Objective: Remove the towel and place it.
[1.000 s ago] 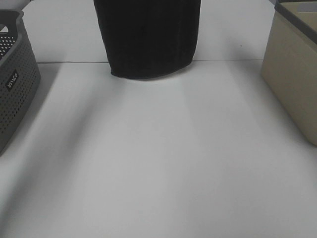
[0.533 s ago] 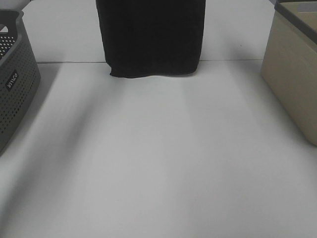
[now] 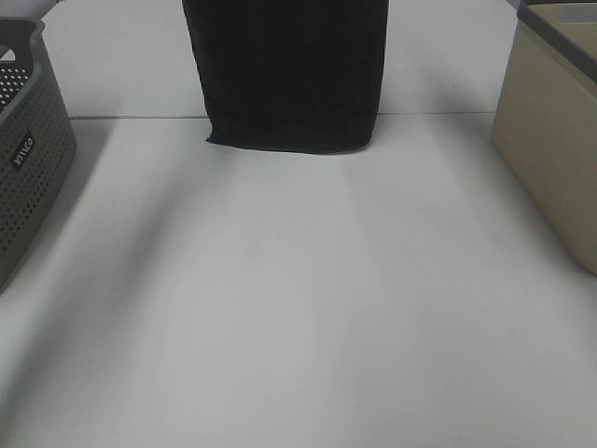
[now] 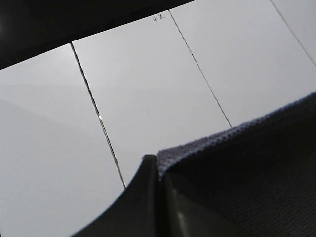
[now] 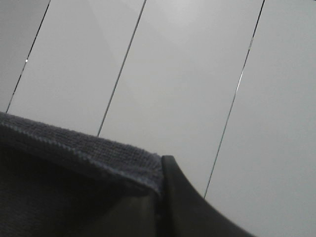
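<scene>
The dark towel [image 3: 287,75] hangs down from above the top edge of the exterior high view, at the far middle of the white table [image 3: 298,308]. Its lower hem sits just past the table seam, near or on the surface. Both grippers are out of that view. In the left wrist view my left gripper [image 4: 159,174] is shut on one top corner of the towel [image 4: 247,173]. In the right wrist view my right gripper [image 5: 159,190] is shut on the other top corner of the towel [image 5: 59,182].
A grey perforated basket [image 3: 28,159] stands at the left edge of the table. A beige bin [image 3: 555,140] with a dark rim stands at the right edge. A seam [image 3: 140,117] crosses the table at the far side.
The hanging towel has swung and flattened: its rounded lower edge has squared off and dropped slightly lower. The baskets have not moved.
</scene>
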### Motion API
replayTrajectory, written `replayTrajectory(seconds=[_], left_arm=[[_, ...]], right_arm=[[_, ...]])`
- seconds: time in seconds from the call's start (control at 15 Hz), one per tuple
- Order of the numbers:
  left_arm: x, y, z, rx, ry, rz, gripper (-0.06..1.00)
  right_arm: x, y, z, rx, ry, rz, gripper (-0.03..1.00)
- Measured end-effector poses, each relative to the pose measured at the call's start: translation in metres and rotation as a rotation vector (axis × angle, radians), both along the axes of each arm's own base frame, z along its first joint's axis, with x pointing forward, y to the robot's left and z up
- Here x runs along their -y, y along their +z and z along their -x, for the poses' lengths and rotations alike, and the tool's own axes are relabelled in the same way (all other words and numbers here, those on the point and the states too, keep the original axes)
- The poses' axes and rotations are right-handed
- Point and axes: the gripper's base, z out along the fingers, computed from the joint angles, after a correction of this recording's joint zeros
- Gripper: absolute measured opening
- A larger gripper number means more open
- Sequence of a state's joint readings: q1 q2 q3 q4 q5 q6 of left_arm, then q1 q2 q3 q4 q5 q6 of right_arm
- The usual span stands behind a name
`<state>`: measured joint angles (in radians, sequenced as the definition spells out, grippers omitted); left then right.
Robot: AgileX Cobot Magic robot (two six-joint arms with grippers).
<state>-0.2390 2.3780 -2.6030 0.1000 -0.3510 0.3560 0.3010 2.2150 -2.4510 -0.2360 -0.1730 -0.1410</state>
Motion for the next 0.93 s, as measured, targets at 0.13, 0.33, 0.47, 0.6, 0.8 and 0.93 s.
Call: replayTrajectory(seconds=[0.13,0.33,0.47,0.6,0.8,0.93], left_arm=[[0.001,-0.007,-0.005,-0.094,0.013,-0.029,0.00],[0.003,-0.017,-0.010,-0.248,0.024,-0.060,0.00],[0.007,-0.021,-0.009,-0.400,0.026,-0.086,0.00],[0.011,-0.022,-0.004,-0.509,0.019,-0.097,0.00],[0.010,0.004,0.034,-0.804,-0.036,-0.096,0.00],[0.008,0.011,0.050,-0.914,-0.060,-0.105,0.00]], right_arm=[[0.001,-0.007,-0.003,-0.078,-0.016,0.012,0.02],[0.002,-0.018,-0.006,-0.218,-0.024,-0.019,0.02],[0.004,-0.026,-0.006,-0.355,-0.031,-0.048,0.02],[0.007,-0.029,-0.002,-0.464,-0.038,-0.061,0.02],[0.012,-0.015,0.030,-0.741,-0.006,-0.104,0.02],[0.013,-0.010,0.044,-0.830,0.018,-0.113,0.02]])
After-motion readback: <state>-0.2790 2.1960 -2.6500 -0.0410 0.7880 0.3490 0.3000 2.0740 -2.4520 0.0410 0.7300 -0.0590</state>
